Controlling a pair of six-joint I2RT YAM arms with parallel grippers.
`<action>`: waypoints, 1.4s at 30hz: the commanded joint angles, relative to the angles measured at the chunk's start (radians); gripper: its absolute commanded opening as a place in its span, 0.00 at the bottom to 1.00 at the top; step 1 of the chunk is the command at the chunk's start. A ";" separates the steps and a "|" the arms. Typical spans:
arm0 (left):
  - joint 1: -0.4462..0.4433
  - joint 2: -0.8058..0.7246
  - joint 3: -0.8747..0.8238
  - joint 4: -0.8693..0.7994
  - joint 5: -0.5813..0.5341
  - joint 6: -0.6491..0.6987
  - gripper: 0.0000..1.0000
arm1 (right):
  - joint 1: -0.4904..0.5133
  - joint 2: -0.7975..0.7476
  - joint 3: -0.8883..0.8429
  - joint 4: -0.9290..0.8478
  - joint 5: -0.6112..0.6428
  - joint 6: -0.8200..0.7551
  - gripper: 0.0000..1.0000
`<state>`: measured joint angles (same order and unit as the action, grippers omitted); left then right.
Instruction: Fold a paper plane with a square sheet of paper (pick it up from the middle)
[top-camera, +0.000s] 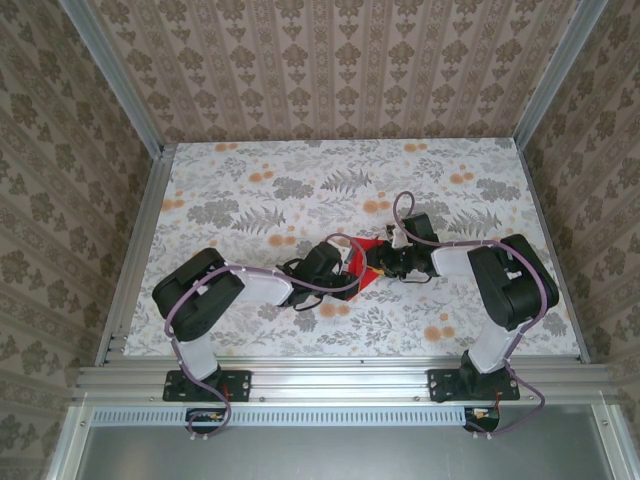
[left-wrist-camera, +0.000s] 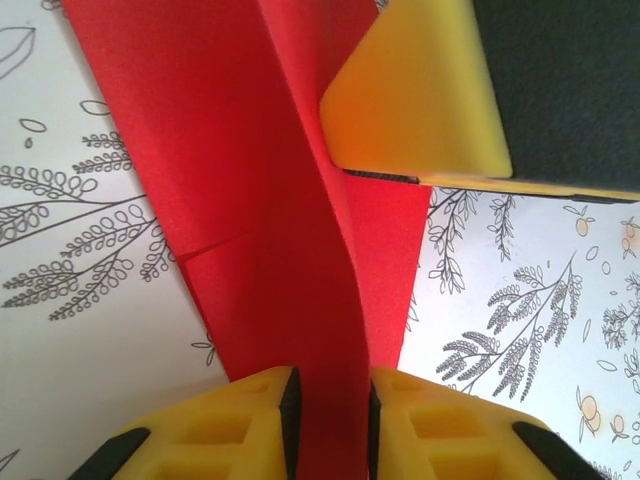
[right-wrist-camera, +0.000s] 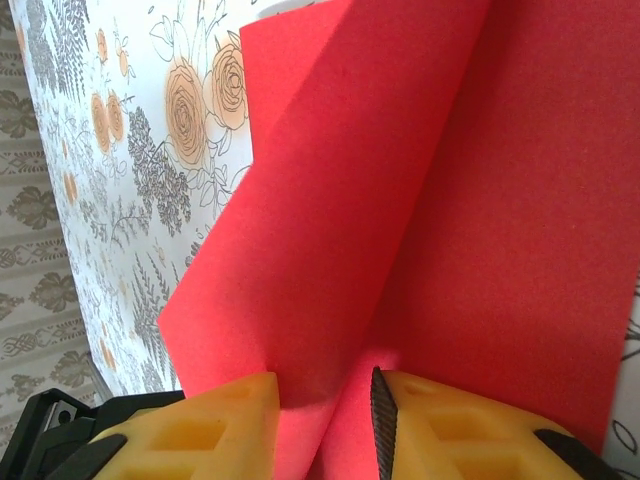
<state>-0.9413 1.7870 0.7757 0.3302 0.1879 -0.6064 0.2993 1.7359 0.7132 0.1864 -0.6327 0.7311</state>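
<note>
Two hands meet over the middle of the flowered tabletop (top-camera: 250, 190), with the red paper (top-camera: 362, 262) lifted between them. The left hand (left-wrist-camera: 330, 390) is opening around a raised fold of the paper. The right hand (right-wrist-camera: 325, 390) is opening around another fold, which stands up steeply from its fingers.

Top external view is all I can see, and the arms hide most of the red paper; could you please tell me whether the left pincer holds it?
Observer: No; its wrist view shows the left pincer opening around a raised fold of the red paper.
Operator: Thank you, and the right one?
Observer: The right pincer is likewise opening around a lifted fold of it.
</note>
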 joint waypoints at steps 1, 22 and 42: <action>0.013 -0.013 0.011 -0.045 0.022 -0.024 0.33 | 0.007 0.024 0.025 -0.050 0.025 -0.028 0.34; 0.033 -0.196 -0.049 -0.107 -0.102 -0.190 0.49 | 0.015 0.076 0.062 -0.185 0.121 -0.056 0.41; 0.064 0.013 0.022 0.102 0.064 -0.242 0.42 | 0.015 0.079 0.046 -0.179 0.118 -0.052 0.39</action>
<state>-0.8825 1.7874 0.7727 0.3901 0.2253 -0.8440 0.3088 1.7611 0.7837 0.0776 -0.6025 0.7055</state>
